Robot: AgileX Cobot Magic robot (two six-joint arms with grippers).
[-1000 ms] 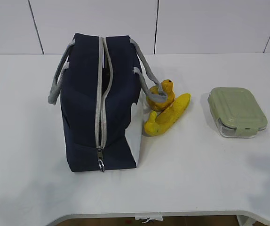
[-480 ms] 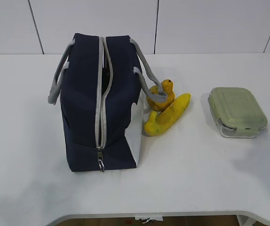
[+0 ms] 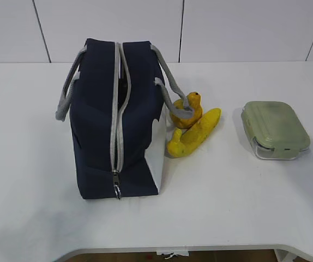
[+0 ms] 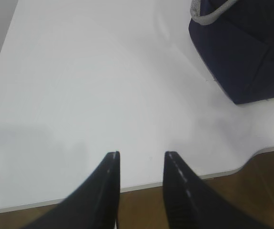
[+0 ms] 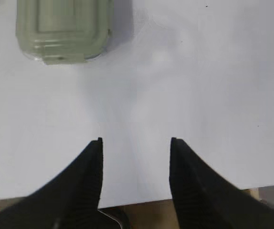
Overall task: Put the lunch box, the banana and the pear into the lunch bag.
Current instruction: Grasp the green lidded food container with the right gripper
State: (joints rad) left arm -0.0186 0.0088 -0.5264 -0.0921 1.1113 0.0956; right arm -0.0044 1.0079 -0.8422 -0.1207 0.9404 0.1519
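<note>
While both grippers hang over the desk's front edge with nothing taken up, the step in hand looks like the first approach. The left gripper (image 4: 141, 157) has its jaws apart and empty, over bare desk (image 3: 244, 207) near the front-left corner, with the bag (image 3: 115, 120) off to its right. The right gripper (image 5: 136, 143) also holds its jaws apart and empty, with the box (image 5: 63, 28) ahead of it toward the desk's right edge.

To do this well, I judge the bag needs opening wider first: its zipper (image 3: 114, 136) gapes only partly, so the box would likely catch. One gripper should steady or spread the mouth while the other carries.

The pear (image 3: 186, 112) and banana (image 3: 194, 134) lie touching each other, close against the bag's right side; a handle (image 3: 170, 82) drapes over the pear, which could snag a lift.

Neither gripper shows in the exterior view. The bag's inside is dark and unreadable, and the left wrist view cuts it off.
</note>
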